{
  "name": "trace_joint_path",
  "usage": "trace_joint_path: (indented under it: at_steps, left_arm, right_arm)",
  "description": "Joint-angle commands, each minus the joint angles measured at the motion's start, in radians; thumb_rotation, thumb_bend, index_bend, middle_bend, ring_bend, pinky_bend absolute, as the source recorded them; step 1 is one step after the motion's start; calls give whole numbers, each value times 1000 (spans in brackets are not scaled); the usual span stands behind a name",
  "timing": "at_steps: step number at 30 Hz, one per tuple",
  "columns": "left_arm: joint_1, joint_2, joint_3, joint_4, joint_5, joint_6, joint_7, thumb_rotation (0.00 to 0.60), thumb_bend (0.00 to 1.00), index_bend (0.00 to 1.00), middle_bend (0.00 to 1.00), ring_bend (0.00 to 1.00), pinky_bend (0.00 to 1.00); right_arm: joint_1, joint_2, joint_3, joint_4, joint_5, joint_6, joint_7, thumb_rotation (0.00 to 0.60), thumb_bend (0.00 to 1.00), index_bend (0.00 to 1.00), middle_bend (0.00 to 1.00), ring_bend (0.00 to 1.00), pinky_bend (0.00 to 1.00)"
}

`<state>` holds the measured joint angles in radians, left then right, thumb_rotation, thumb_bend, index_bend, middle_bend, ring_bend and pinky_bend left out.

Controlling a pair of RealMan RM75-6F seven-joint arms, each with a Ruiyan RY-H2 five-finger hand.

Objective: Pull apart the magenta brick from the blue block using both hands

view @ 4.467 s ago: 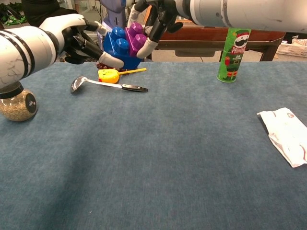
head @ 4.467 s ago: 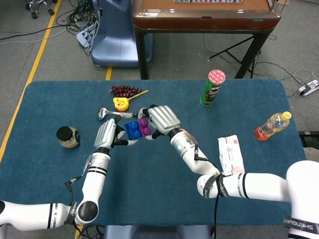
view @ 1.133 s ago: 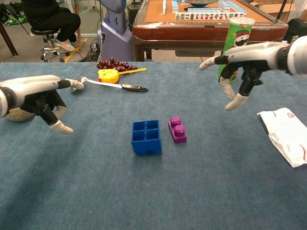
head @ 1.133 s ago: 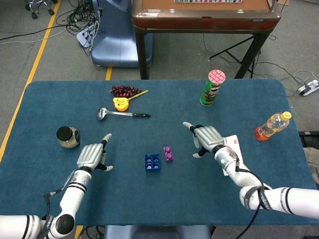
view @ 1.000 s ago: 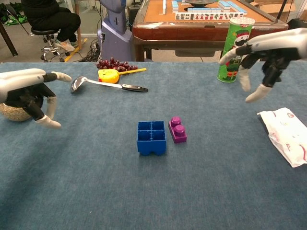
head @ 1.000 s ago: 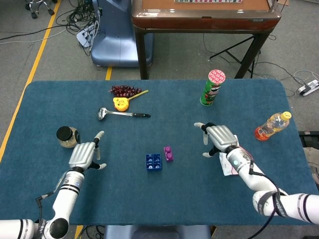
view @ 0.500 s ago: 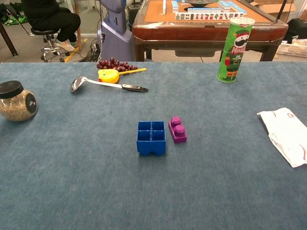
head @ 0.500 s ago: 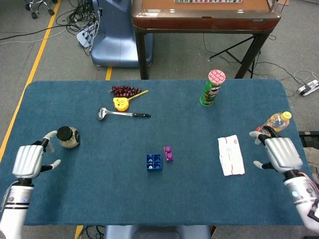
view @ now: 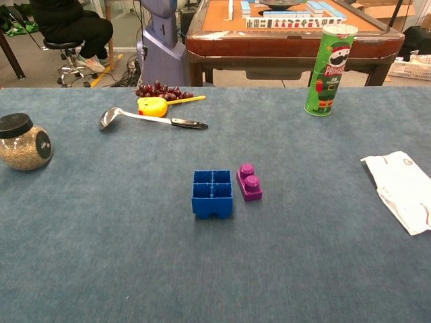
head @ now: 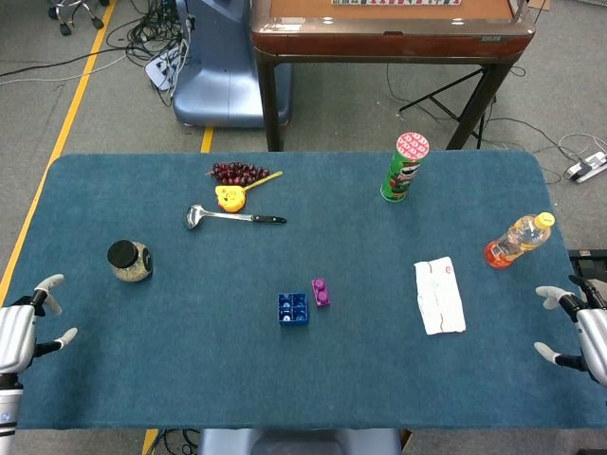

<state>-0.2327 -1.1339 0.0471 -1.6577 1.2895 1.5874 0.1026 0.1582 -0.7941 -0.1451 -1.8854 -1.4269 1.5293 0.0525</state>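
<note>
magenta brick [view: 249, 183]: we are seeing it lying on the blue table [view: 101, 256] near the middle, studs up, just right of the blue block and apart from it by a thin gap. Its long axis is running from near to far in the chest view, leaning slightly left at the far end.

blue block [view: 212, 194]: we are seeing it sitting with its hollow side up, a square grid of cells showing; it is squarish, so we are reading no clear long axis.

left hand [head: 19, 334]: we are seeing it only in the head view, at the table's left edge, holding nothing, with fingers spread apart.

right hand [head: 588, 338]: we are catching it at the right edge of the head view, partly cut off, empty, with fingers apart.

change: 4.5 s ago both hands were gripping the joined bricks in the air; now the two pieces are lying separated on the table. Over the last second we are watching both hands drawing back a little further at the table's edges, out of the chest view.
</note>
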Motion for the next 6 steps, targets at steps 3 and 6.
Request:
trace_joint_path:
  at_steps: [3, 6]
  left_arm:
    - [18, 8, -4, -4, 16, -15, 21, 600, 0, 256, 501, 502, 791]
    - [25, 7, -15, -9, 21, -19, 32, 600, 0, 256, 501, 503, 791]
  right_arm:
    - [-27, -4, 16, 16, -24, 14, 28, 600, 0, 310, 400, 335, 412]
    - [-39, 4, 25, 22, -27, 12, 42, 600, 0, 310, 400, 335, 412]
